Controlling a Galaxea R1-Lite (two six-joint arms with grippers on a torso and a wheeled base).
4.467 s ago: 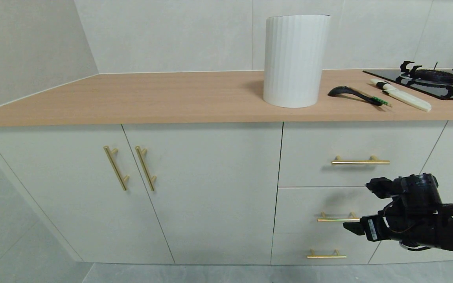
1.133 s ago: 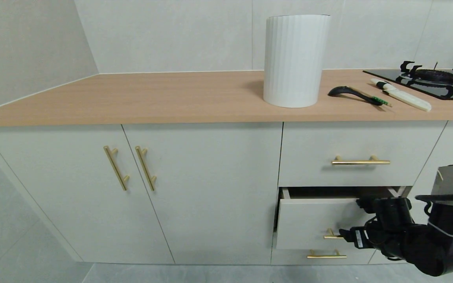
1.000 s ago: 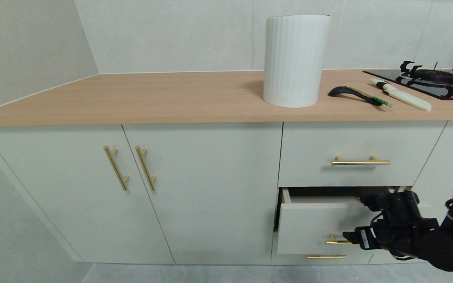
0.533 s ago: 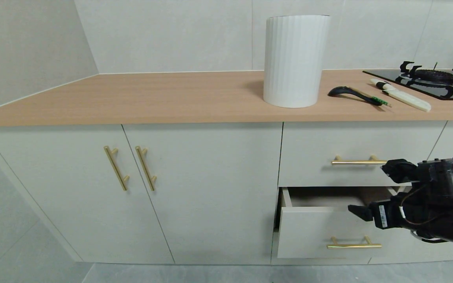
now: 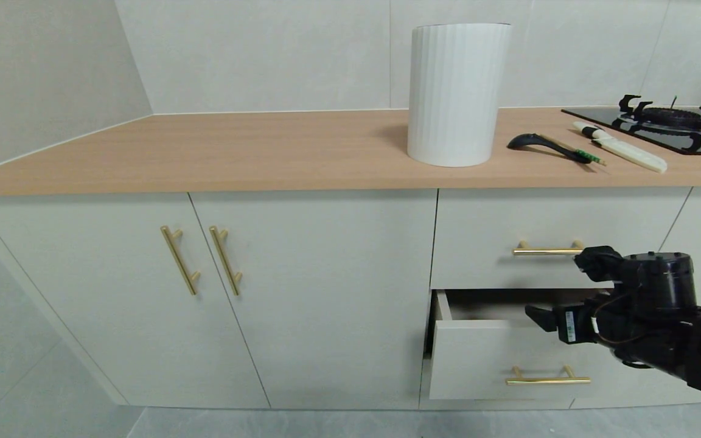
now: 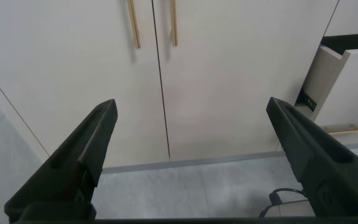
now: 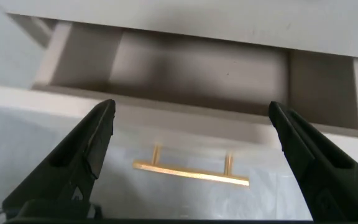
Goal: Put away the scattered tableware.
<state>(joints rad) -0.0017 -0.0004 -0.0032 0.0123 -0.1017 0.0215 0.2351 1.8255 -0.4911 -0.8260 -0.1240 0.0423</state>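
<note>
On the wooden counter (image 5: 265, 152) lie a black ladle (image 5: 548, 145) with a green-tipped handle and a cream-white knife (image 5: 621, 154), right of a tall white ribbed canister (image 5: 455, 94). The middle drawer (image 5: 484, 356) below is pulled partly out, its inside dark and bare (image 7: 197, 71), with a gold handle (image 7: 191, 172) on its front. My right gripper (image 5: 560, 286) hangs open just above and in front of the drawer's right part, holding nothing. My left gripper (image 6: 191, 155) is open low near the floor, facing the cupboard doors (image 6: 154, 68).
A black gas hob (image 5: 667, 121) sits at the counter's far right. A shut top drawer (image 5: 557, 240) with a gold handle is above the open one, and a bottom drawer below. Two cupboard doors with gold handles (image 5: 201, 260) are at the left. Grey tiled floor (image 6: 185, 186) below.
The middle drawer went from shut to pulled partly out. My right gripper let go of its handle, rose to drawer-top height and shifted a little left.
</note>
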